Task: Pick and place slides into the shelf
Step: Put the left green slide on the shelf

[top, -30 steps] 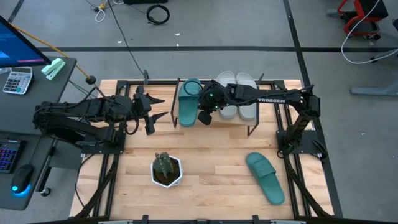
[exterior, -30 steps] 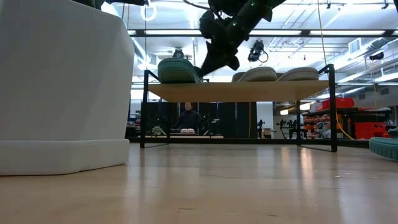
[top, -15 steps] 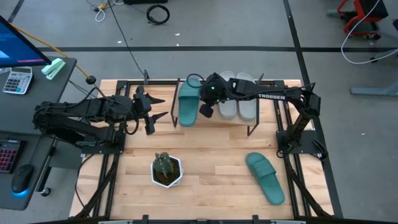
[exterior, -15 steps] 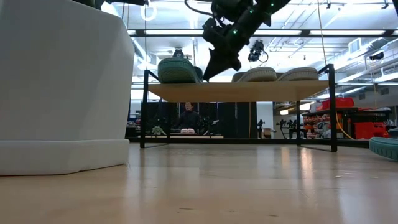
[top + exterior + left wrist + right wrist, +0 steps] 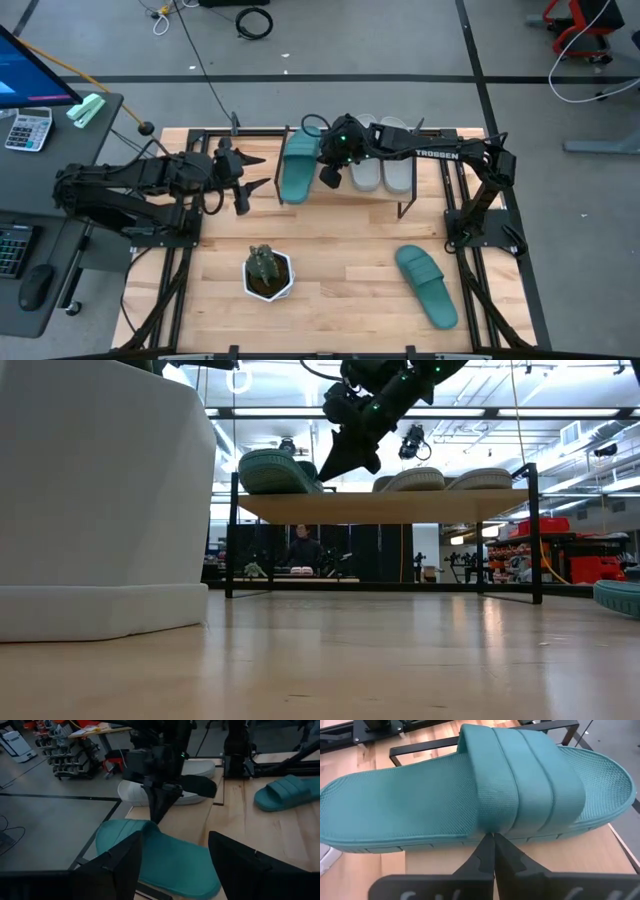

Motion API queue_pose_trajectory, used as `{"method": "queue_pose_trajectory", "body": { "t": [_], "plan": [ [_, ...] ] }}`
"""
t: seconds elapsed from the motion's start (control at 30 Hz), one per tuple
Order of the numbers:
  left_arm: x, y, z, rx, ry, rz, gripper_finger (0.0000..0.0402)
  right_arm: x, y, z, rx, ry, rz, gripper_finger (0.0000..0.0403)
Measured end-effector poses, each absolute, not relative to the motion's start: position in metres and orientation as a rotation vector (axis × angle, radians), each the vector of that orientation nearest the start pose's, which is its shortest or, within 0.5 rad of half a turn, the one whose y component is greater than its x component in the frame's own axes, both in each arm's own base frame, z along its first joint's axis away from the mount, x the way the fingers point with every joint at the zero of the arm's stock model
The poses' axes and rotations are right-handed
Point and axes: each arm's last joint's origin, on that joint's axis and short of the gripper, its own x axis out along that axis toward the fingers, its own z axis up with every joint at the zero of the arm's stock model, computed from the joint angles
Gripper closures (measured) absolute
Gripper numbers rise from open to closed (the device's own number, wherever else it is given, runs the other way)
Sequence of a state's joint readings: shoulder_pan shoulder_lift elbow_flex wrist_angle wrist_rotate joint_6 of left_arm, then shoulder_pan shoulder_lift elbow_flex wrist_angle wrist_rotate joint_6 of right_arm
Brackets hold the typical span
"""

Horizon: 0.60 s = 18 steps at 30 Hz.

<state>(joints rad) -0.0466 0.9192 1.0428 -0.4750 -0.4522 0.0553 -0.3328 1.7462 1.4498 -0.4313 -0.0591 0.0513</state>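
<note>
The shelf (image 5: 345,192) stands along the tabletop's (image 5: 340,270) far edge, a pale plank on thin black legs. Three slides lie on it. At its left end is a teal-green slide (image 5: 297,165), turned at a slant so that its heel end reaches past the shelf's near-left corner; in the low view its sole (image 5: 272,470) tips up off the plank on that side. Its foam footbed has a fine mesh texture, and its wide strap (image 5: 520,762) carries three broad raised ribs. Beside it, toward the right, the two grey-white slides (image 5: 382,160) lie side by side, touching each other, low and rounded in the low view.

The right claw (image 5: 330,172) is over the shelf between the teal slide and the grey-white pair. Its two dark fingers (image 5: 490,851) are pressed together to a point, holding nothing, and the tip meets the outer side of the teal slide's sole just below the strap.

The second teal-green slide (image 5: 427,284) lies flat on the tabletop near the near-right corner, well apart from the shelf, strap up.

The left claw (image 5: 247,176) hangs over the tabletop's left part, near the shelf's left end, fingers spread and empty. A potted plant (image 5: 267,273) in a white pot sits near the tabletop's near edge.
</note>
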Motion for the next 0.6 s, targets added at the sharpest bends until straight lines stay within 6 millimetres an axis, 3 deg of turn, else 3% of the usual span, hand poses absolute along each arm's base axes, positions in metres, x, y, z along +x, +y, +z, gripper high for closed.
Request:
{"method": "queue_pose_trajectory", "body": {
  "t": [0.27,0.6],
  "plan": [
    [0.1847,0.0082,0.3726,0.132,0.336,0.415,0.017,0.3686,-0.1259,0.2843,0.194,0.719,-0.279,0.0396],
    [0.1853,0.0082,0.3724,0.133,0.337,0.415,0.017,0.3671,-0.124,0.2823,0.215,0.745,-0.235,0.0343]
  ]
}}
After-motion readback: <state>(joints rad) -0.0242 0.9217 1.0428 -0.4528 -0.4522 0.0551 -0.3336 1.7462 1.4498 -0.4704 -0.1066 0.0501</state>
